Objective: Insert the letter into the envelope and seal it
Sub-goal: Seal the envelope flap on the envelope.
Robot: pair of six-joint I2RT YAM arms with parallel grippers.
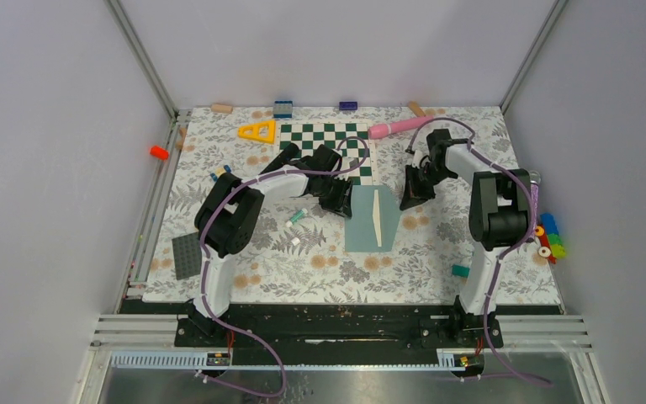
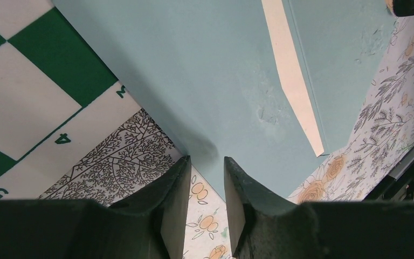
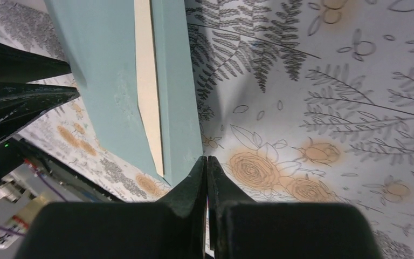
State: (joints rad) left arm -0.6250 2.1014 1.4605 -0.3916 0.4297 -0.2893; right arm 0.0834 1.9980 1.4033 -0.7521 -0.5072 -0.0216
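The teal envelope (image 1: 362, 220) lies flat on the floral cloth in the middle of the table, just below the chessboard. The letter shows only as a narrow cream strip (image 1: 376, 215) running down the envelope's face (image 2: 291, 70) (image 3: 148, 91). My left gripper (image 1: 336, 202) is at the envelope's left edge. It stands open (image 2: 207, 162), with only cloth between its fingers and the envelope (image 2: 210, 81) just past the tips. My right gripper (image 1: 406, 202) is shut (image 3: 207, 159), its tips pinching the edge of the envelope's flap.
A green-white chessboard (image 1: 328, 143) lies behind the envelope, under the left arm. A yellow triangle (image 1: 258, 130) and a pink marker (image 1: 397, 127) sit at the back. A dark grey baseplate (image 1: 187, 255) is at the left front, coloured pieces (image 1: 548, 238) at the right edge, and a teal block (image 1: 460, 271) at the right front.
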